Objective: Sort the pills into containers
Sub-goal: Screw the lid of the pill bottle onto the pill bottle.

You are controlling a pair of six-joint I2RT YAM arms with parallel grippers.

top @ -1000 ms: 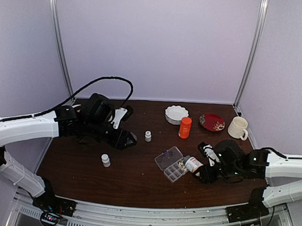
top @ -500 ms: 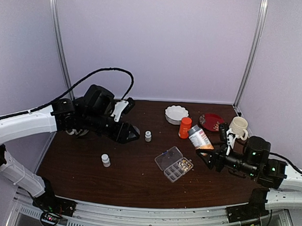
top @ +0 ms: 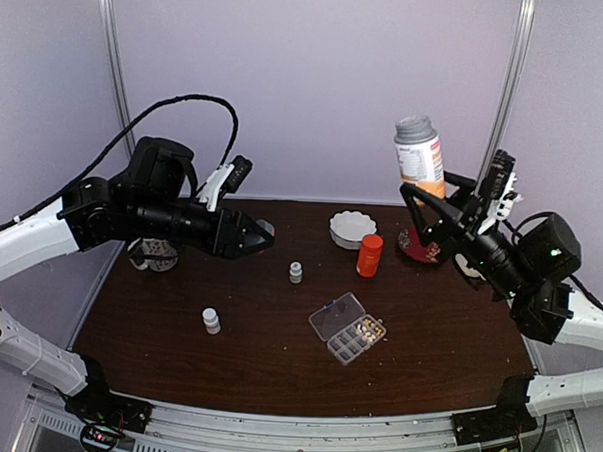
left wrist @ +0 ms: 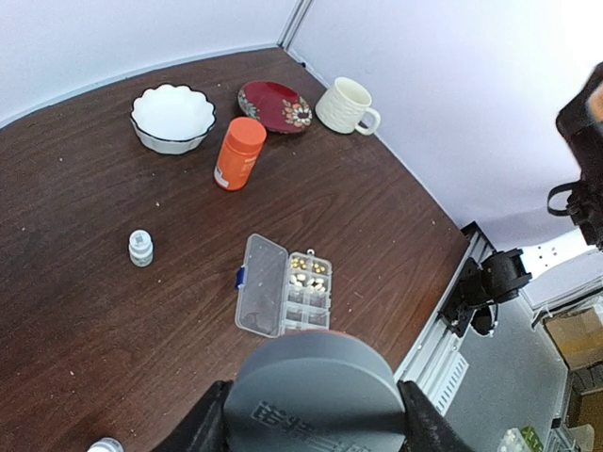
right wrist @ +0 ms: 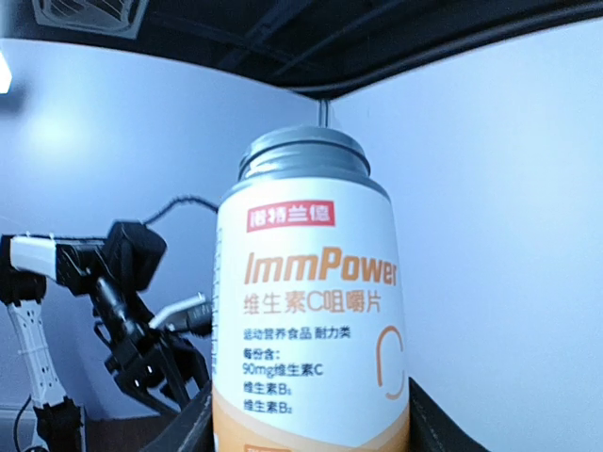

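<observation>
The clear pill box (top: 347, 328) lies open on the table, its lid (left wrist: 261, 284) folded out to the left. Pale pills (left wrist: 309, 273) fill a few of its cells (top: 369, 330). My right gripper (top: 429, 208) is raised high above the red plate and is shut on the white labelled bottle (top: 420, 159), which stands upright. The right wrist view shows that bottle (right wrist: 311, 311) close up between the fingers (right wrist: 191, 426). Over the table's left side, my left gripper (top: 255, 236) is shut on a round grey cap (left wrist: 316, 395).
An orange bottle (top: 369, 255) stands beside a white scalloped bowl (top: 352, 228). Further right are a red plate (left wrist: 273, 102) and a cream mug (left wrist: 347, 104). Two small white bottles (top: 295, 272) (top: 211, 320) stand on the dark wood. A metal rail (top: 303, 426) runs along the near edge.
My right arm swung the bottle up from a tilt beside the pill box to upright, high above the back right. My left arm rose and drew back with the cap.
</observation>
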